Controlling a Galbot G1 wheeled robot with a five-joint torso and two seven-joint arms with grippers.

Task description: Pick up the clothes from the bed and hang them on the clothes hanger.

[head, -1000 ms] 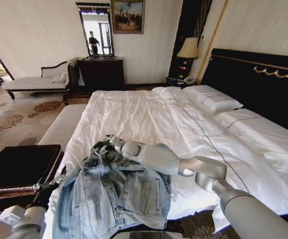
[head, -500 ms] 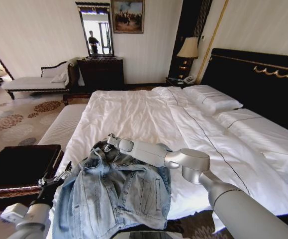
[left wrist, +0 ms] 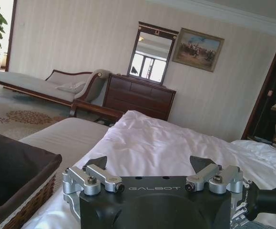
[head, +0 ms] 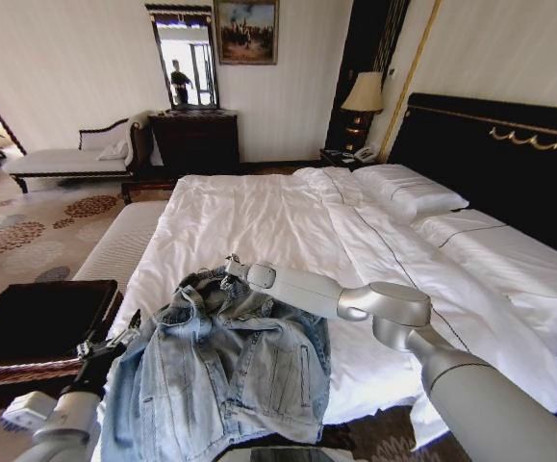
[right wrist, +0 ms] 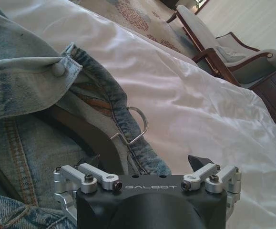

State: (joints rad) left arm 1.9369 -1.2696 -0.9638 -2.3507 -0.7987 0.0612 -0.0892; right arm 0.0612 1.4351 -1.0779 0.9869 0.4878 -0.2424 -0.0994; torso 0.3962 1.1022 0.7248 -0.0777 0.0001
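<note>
The light-blue denim clothes (head: pixel 225 375) lie spread on the near end of the bed (head: pixel 259 212), collar towards the far wall. My right gripper (head: pixel 230 273) hovers at the collar, open. In the right wrist view its open fingers (right wrist: pixel 146 162) sit just short of the collar (right wrist: pixel 76 67). There the black arm of the clothes hanger (right wrist: pixel 80 133) runs under the denim, and its small metal hook (right wrist: pixel 140 125) pokes out onto the sheet. My left gripper (head: pixel 107 346) waits open at the bed's left edge beside the jacket's sleeve, pointing across the white sheet (left wrist: pixel 149 164).
A dark woven basket (head: pixel 37 322) stands left of the bed, close to my left arm. A padded bench (head: pixel 124 241) runs along that side. Pillows (head: pixel 413 192) and the black headboard (head: pixel 509 164) are to the right; a chaise (head: pixel 66 159) and dresser (head: pixel 196 140) stand at the far wall.
My right gripper has shifted slightly right along the collar, and its elbow has swung. The left gripper has edged up towards the sleeve. The jacket has not moved.
</note>
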